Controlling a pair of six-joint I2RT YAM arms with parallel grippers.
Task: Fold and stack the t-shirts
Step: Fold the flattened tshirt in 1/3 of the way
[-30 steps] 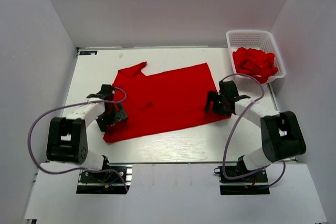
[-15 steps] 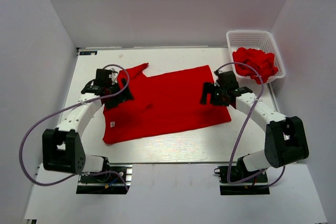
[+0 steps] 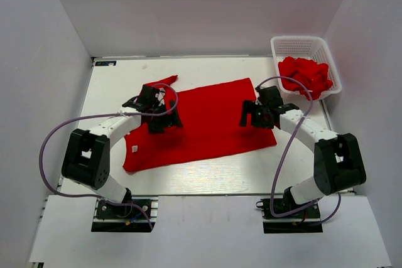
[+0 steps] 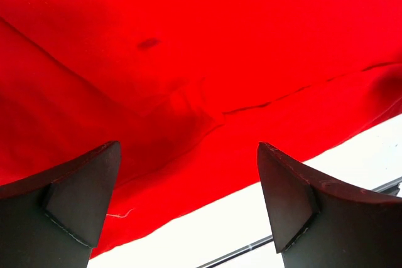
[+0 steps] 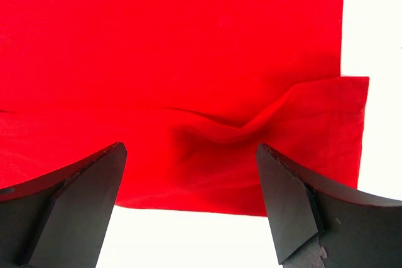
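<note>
Left jaws: wide apart, nothing gripped. The spread red shirt (image 4: pixel 201 61) fills the gap between them; whether they touch it cannot be told.
Right jaws: wide apart, also empty, over the shirt's edge.

Left wrist view only: a seam line crosses the cloth, with a small dark spot (image 4: pixel 149 43) at upper left. The white surface (image 4: pixel 352 174) shows at lower right.
Right wrist view only: a turned-over corner (image 5: pixel 320 111) at centre right, with a ridge running into it.

Top view only: the shirt lies flat mid-frame. The left jaws are over its upper left part and the right jaws at its right edge. A white label (image 3: pixel 135 149) sits near the lower left corner. At upper right a basket (image 3: pixel 301 43) holds a heap of red shirts (image 3: pixel 306 75).
</note>
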